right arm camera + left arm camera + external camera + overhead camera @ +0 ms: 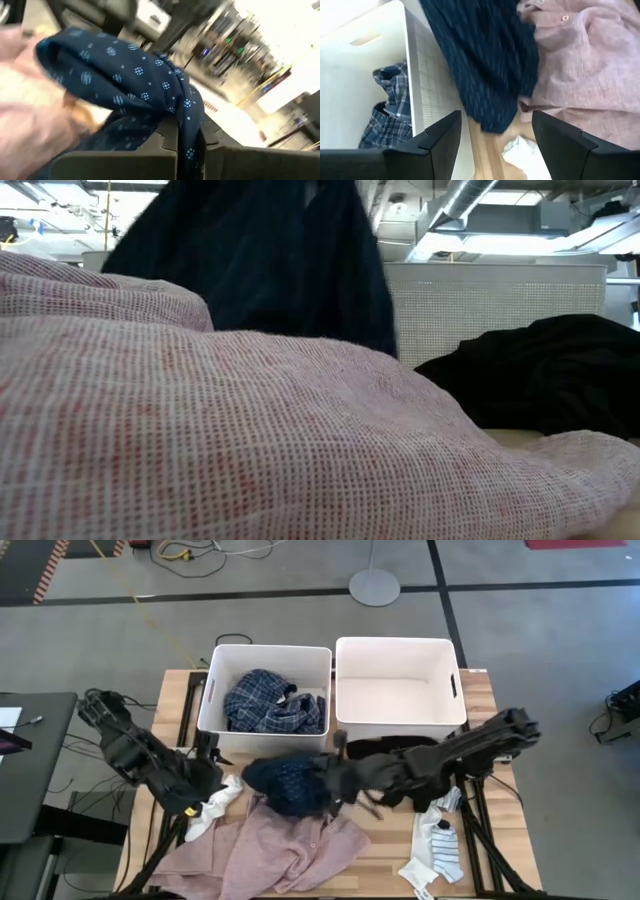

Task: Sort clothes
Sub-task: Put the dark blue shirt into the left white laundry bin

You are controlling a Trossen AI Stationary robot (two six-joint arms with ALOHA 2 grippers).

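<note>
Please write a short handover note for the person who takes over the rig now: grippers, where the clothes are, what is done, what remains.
Right gripper: shut on the navy dotted top, lifted in front of the bins.
Left gripper: open, empty, near the left bin.
Done: plaid shirt in left bin. Right bin has nothing in it.
Left: pink shirt, black garment, socks, white piece on the table.
</note>
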